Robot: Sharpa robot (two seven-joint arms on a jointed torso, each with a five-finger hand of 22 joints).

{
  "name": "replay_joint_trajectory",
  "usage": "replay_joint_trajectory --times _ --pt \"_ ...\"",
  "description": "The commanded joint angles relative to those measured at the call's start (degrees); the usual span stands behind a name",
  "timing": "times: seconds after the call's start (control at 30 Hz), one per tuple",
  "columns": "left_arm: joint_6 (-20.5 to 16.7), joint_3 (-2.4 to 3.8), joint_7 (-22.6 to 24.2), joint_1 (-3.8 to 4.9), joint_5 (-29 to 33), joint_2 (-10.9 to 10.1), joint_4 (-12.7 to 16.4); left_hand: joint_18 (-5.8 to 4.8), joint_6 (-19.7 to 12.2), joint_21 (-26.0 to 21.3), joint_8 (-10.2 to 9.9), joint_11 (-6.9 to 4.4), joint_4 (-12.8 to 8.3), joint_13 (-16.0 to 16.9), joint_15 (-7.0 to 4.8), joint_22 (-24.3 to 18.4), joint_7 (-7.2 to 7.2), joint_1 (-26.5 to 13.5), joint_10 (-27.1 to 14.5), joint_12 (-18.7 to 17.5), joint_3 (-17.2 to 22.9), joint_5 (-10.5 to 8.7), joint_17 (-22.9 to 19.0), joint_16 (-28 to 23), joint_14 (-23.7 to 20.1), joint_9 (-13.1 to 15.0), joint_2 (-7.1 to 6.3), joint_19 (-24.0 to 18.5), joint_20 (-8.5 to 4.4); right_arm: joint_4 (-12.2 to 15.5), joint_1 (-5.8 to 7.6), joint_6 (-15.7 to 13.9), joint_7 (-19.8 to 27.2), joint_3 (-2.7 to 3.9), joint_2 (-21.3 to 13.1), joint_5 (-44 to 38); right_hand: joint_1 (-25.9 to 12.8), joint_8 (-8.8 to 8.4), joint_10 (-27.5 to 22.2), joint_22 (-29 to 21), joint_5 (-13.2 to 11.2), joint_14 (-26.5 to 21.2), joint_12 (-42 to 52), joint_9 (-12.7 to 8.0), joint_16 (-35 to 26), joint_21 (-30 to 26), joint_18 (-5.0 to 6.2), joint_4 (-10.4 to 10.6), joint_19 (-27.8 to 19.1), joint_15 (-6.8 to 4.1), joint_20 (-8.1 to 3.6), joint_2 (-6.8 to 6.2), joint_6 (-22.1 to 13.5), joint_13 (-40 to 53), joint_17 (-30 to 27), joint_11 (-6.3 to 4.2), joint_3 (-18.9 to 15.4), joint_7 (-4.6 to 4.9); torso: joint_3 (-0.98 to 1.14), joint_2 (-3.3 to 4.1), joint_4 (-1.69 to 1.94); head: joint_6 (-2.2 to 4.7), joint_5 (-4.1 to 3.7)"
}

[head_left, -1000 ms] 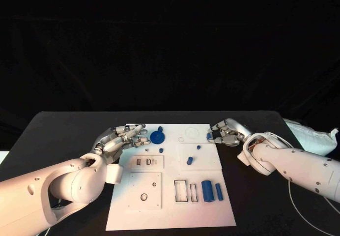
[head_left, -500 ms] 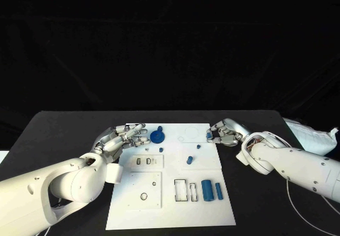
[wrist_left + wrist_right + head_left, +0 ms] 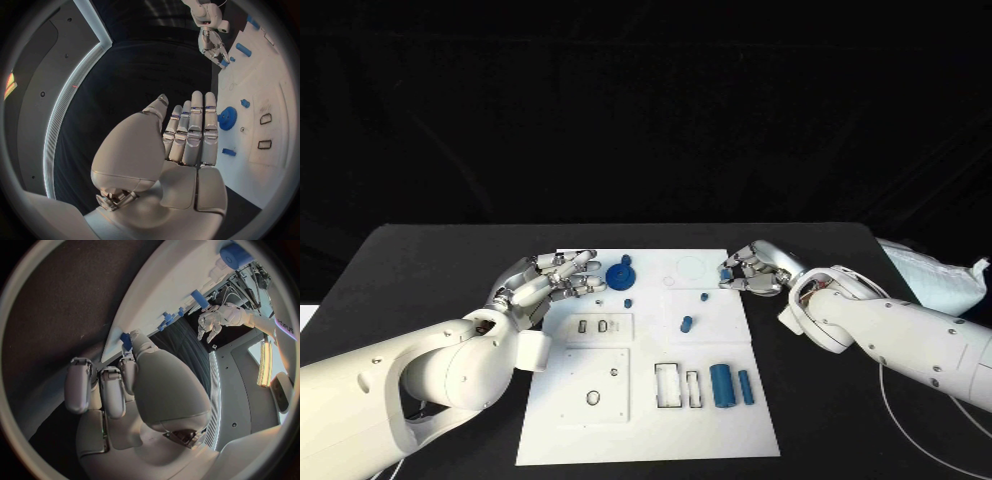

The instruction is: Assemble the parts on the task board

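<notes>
Head view: right hand [image 3: 759,272] pinches a small blue part [image 3: 727,277] at the board [image 3: 646,420] edge, likely to carry it to a slot. Left wrist view: left hand [image 3: 187,137] flat, released, empty, beside the gear [image 3: 227,118]. Right wrist view: part [image 3: 127,341] at fingertips.

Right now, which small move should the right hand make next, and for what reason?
Probably it should carry its small blue part inward over the task board toward an open slot. The right hand sits at the board's far right edge and appears to pinch that part between its fingertips, while the left hand hovers with fingers spread beside the blue gear, holding nothing.
</notes>
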Motion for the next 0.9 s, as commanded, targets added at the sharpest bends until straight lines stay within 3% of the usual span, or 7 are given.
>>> replay_joint_trajectory --times 0.03,0.37,0.63,0.7,0.9 --pt "1.09 0.04 0.36 0.01 0.08 0.12 0.03 0.64 0.02 -0.19 -0.13 0.18 -0.01 -0.04 0.23 -0.08 0.02 0.21 0.01 -0.1 0.42 -0.25 0.06 -0.3 -0.11 -0.04 0.01 0.22 0.01 -0.05 -0.08 0.3 0.25 -0.03 0.04 -0.95 -0.17 0.85 0.44 0.04 -0.1 5.13 0.02 0.43 0.38 0.22 -0.22 -0.1 -0.06 -0.65 -0.49 1.01 1.49 -9.26 11.36 -1.25 0.5 -0.62 0.01 -0.02 0.0 -0.06 0.01" --pt "0.97 0.04 0.34 0.01 0.08 0.13 -0.06 0.64 0.02 -0.19 -0.13 0.18 -0.01 -0.04 0.23 -0.08 0.02 0.21 0.01 -0.1 0.42 -0.25 0.06 -0.3 -0.11 -0.04 0.01 0.22 0.01 0.89 -0.07 -2.41 0.62 0.09 0.01 -1.36 -0.39 1.82 0.72 0.32 -0.89 5.18 0.21 0.94 0.45 0.32 -0.28 -0.76 0.14 -1.41 -1.23 1.45 3.22 -9.1 11.56 -2.09 1.54 -1.61 -0.04 -0.07 0.08 0.18 -0.02" --pt "0.87 0.04 0.39 0.01 0.17 0.1 -0.3 0.64 0.02 -0.19 -0.13 0.18 -0.01 -0.04 0.23 -0.08 0.02 0.21 0.01 -0.1 0.42 -0.25 0.06 -0.3 -0.11 -0.04 0.01 0.22 0.01 5.81 0.37 -3.52 -2.93 0.65 -0.03 -1.58 -1.74 1.77 1.36 0.73 -1.84 5.31 1.05 0.99 0.73 0.49 -0.38 -0.45 0.44 -1.65 -1.57 1.47 3.09 -8.49 12.13 -2.27 1.64 -1.73 -0.12 -0.25 0.02 0.33 0.28" --pt "0.87 0.04 0.43 0.01 0.28 0.13 -0.5 0.64 0.02 -0.19 -0.13 0.18 -0.01 -0.04 0.23 -0.08 0.02 0.21 0.01 -0.1 0.42 -0.25 0.06 -0.3 -0.11 -0.04 0.01 0.22 0.01 7.6 0.61 -3.7 -4.46 0.73 0.12 -1.59 -2.2 1.56 1.37 0.81 -2.09 5.33 0.89 0.92 0.77 0.53 -0.4 -0.26 0.51 -1.64 -1.6 1.5 2.81 -8.58 12.21 -2.23 1.65 -1.65 -0.21 -0.4 0.09 0.38 0.41" --pt "0.9 0.03 0.59 0.01 0.61 0.19 -1.32 0.64 -0.05 -0.19 -0.15 0.22 -0.06 -0.05 0.24 -0.09 0.07 0.16 -0.05 -0.12 0.55 -0.25 0.15 -0.38 -0.1 -0.05 0.01 0.21 0.01 11.95 0.94 -3.82 -8.63 0.82 1.86 -2.4 -2.7 1.27 1.4 0.77 -2.5 5.32 0.71 0.83 0.74 0.51 -0.4 -0.06 0.51 -1.61 -1.62 1.68 2.47 -8.67 12.15 -2.16 1.8 -1.55 -0.73 -1.13 0.57 -0.42 0.63"
